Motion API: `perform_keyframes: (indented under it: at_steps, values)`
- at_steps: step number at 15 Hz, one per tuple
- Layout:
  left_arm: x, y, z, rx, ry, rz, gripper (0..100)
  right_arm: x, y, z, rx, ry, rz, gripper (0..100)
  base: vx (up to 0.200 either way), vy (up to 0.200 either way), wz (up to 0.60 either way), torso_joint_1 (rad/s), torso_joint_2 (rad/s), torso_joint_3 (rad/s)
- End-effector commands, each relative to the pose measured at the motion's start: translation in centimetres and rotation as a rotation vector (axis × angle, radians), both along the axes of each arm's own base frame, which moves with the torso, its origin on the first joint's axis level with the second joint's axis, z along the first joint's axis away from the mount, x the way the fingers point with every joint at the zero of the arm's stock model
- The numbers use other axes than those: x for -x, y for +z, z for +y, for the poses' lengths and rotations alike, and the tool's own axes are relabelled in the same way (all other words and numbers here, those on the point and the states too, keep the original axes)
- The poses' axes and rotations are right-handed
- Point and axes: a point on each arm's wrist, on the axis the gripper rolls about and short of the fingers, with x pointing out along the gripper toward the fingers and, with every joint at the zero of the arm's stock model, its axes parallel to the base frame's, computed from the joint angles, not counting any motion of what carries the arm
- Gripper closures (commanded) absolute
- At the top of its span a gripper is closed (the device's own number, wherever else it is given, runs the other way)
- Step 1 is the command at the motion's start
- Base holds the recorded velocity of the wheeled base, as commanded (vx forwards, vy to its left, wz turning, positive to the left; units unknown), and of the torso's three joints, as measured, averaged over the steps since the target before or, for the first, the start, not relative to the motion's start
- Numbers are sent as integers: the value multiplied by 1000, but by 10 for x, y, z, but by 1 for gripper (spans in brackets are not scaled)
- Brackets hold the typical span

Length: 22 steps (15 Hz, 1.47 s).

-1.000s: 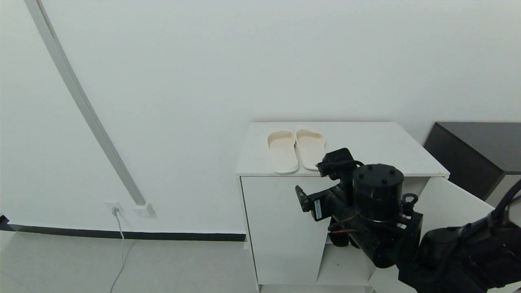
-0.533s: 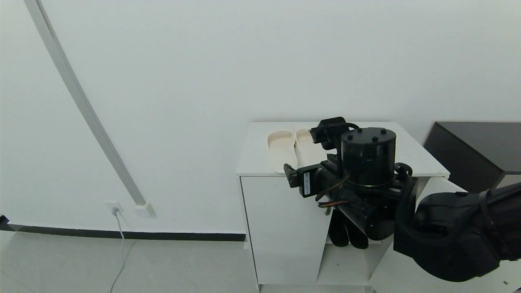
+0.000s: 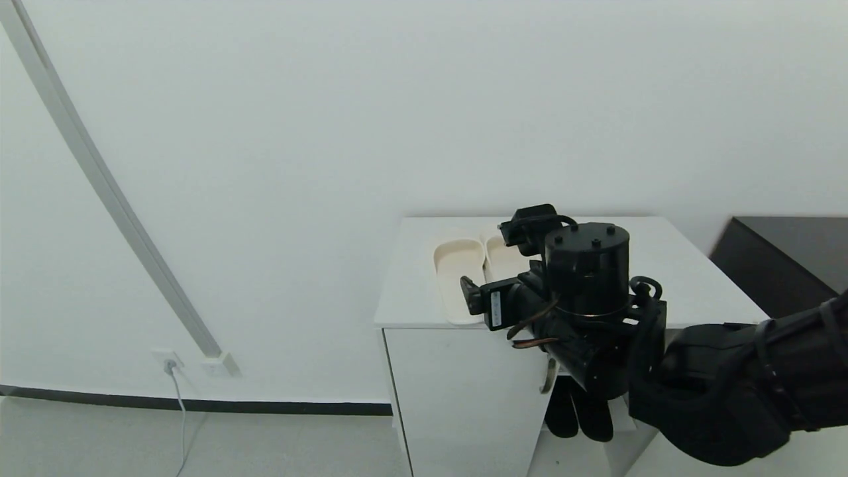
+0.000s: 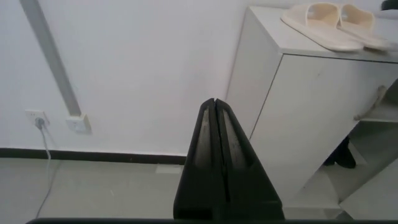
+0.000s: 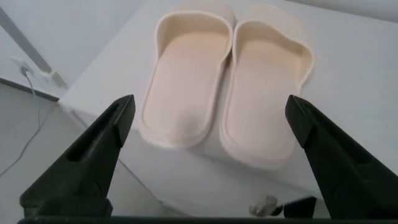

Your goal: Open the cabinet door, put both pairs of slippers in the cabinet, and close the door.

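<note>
A pair of cream slippers [image 3: 457,278] lies side by side on top of the white cabinet [image 3: 676,265]. My right gripper [image 5: 209,102] hovers open just above and in front of the cream slippers [image 5: 221,87], one finger on each side of the pair, holding nothing. A pair of black slippers [image 3: 580,411] stands inside the cabinet's open right half, below my right wrist [image 3: 586,265]. My left gripper [image 4: 214,106] is shut and empty, low and off to the left of the cabinet [image 4: 273,93]. The left wrist view also shows the cream slippers [image 4: 329,25] and black slippers [image 4: 341,155].
The cabinet's left door [image 3: 464,397] is shut; the right door [image 4: 376,196] stands open. A dark table [image 3: 782,252] stands to the cabinet's right. A wall socket with a cable [image 3: 169,364] and a slanted rail [image 3: 99,179] are on the wall at left.
My right arm has moved, mostly level and only slightly up, to over the cream slippers. The head camera has shifted, so the cabinet sits lower in the picture.
</note>
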Motion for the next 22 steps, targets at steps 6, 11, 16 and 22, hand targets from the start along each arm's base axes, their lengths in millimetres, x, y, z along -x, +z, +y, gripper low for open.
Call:
perform_keyframes:
  at_steps: [6,11,16,22]
  values:
    - [0,0,0,2,2,0,100,-54,-39,21,15,-58,16,0,33,0,0,2,1,0]
    - [0,0,0,4,4,0,100,-82,-39,33,26,-80,28,0,0,0,0,0,0,0]
    - [0,0,0,10,7,-2,100,-103,-43,35,35,-109,38,0,0,0,0,0,0,0]
    - [0,0,0,11,7,-2,100,-118,-43,36,16,-129,21,100,0,0,0,0,0,0]
